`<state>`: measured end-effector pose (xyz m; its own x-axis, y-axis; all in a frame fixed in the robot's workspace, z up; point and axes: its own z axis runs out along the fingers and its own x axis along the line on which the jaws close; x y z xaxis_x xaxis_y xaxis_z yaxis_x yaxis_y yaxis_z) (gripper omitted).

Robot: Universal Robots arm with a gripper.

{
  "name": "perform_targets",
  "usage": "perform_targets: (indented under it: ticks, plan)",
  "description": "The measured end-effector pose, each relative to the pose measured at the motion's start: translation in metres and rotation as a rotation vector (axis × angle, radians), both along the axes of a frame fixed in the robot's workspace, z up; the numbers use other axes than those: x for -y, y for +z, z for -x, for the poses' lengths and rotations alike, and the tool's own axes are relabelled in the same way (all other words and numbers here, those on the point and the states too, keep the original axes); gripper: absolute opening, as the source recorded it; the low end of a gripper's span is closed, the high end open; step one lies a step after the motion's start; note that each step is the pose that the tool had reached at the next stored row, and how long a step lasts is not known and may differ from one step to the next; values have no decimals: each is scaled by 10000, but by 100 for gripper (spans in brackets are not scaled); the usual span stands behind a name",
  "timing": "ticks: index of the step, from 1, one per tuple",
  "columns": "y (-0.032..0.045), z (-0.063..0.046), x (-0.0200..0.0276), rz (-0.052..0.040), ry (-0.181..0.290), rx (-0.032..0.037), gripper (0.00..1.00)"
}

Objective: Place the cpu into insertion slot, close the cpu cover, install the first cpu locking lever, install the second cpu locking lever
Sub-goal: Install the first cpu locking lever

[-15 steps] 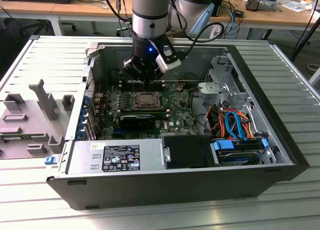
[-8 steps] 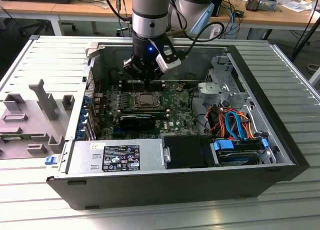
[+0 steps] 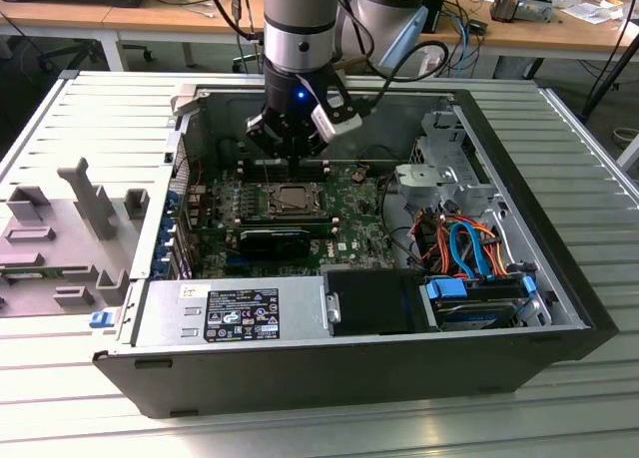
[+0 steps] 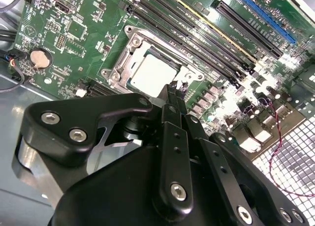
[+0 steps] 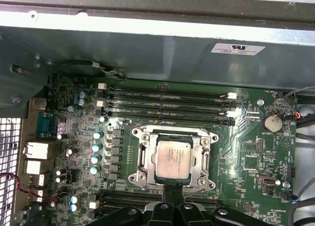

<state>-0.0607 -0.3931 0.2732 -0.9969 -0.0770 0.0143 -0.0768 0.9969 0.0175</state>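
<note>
Gleaming silver cpu cover (image 5: 147, 159) framing dull square cpu (image 5: 173, 159), matte black fingers (image 4: 173, 105) together just beside it

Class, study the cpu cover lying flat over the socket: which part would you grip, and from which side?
Probably the rim strip of the cpu cover nearest the gripper, coming down from above on that side: the plate lies flat, a thin frame offering only its outer edges.
</note>
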Motion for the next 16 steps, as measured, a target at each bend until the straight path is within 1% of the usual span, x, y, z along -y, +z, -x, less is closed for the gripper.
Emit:
perform_targets:
  ticks: [16]
  plan:
    - [75,0,0,0,1,0,11]
